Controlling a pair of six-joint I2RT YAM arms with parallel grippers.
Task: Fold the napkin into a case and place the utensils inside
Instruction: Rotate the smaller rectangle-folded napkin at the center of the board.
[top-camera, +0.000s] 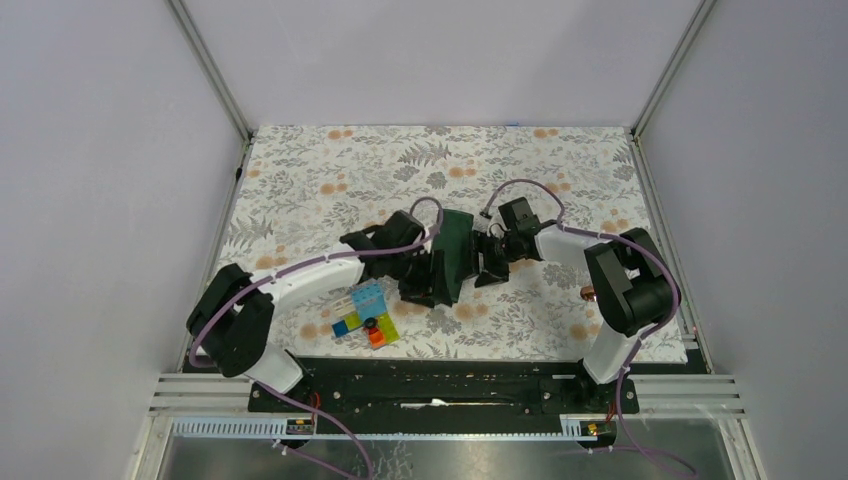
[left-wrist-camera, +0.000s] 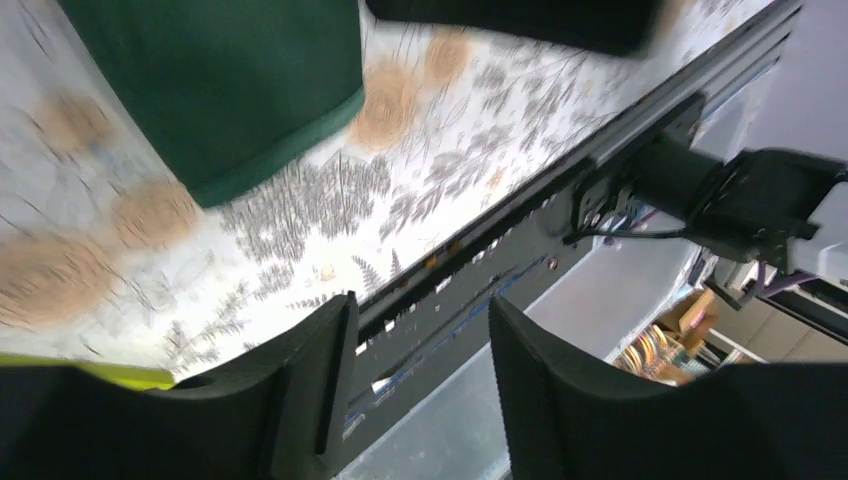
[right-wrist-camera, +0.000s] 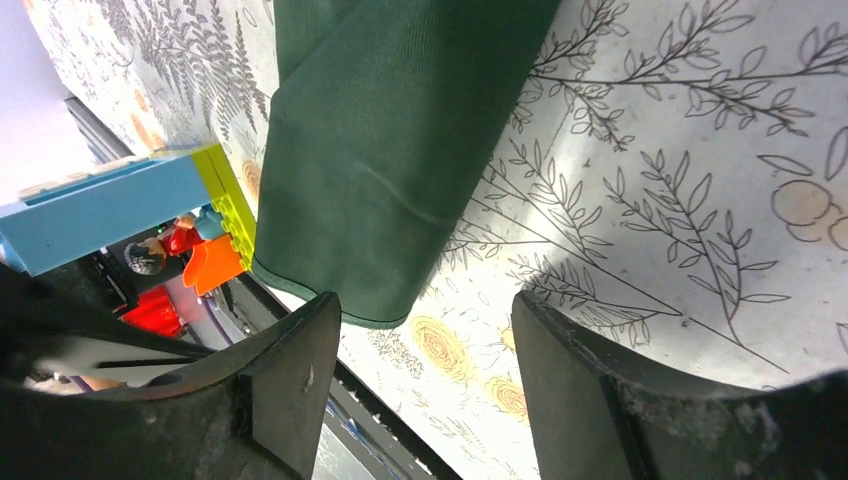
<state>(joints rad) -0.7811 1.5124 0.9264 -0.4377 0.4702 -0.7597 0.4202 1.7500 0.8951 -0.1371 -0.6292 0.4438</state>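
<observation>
The dark green napkin (top-camera: 456, 252) lies folded into a narrow strip on the floral cloth, running from far to near between my two grippers. My left gripper (top-camera: 420, 295) hovers at the strip's near left end, open, with nothing between its fingers (left-wrist-camera: 330, 340). In the left wrist view the napkin (left-wrist-camera: 220, 90) sits ahead of the open left gripper (left-wrist-camera: 420, 303). Just right of the strip, my right gripper (top-camera: 488, 278) is open and empty. The right wrist view shows the napkin's near corner (right-wrist-camera: 390, 150) just beyond the right gripper (right-wrist-camera: 422, 300). Of the utensils, only a copper-coloured tip (top-camera: 588, 294) shows beside the right arm.
A cluster of colourful plastic blocks (top-camera: 364, 314) stands left of the napkin's near end, close under the left arm; it also shows in the right wrist view (right-wrist-camera: 110, 205). The black base rail (top-camera: 440, 372) runs along the table's near edge. Grey walls enclose the table.
</observation>
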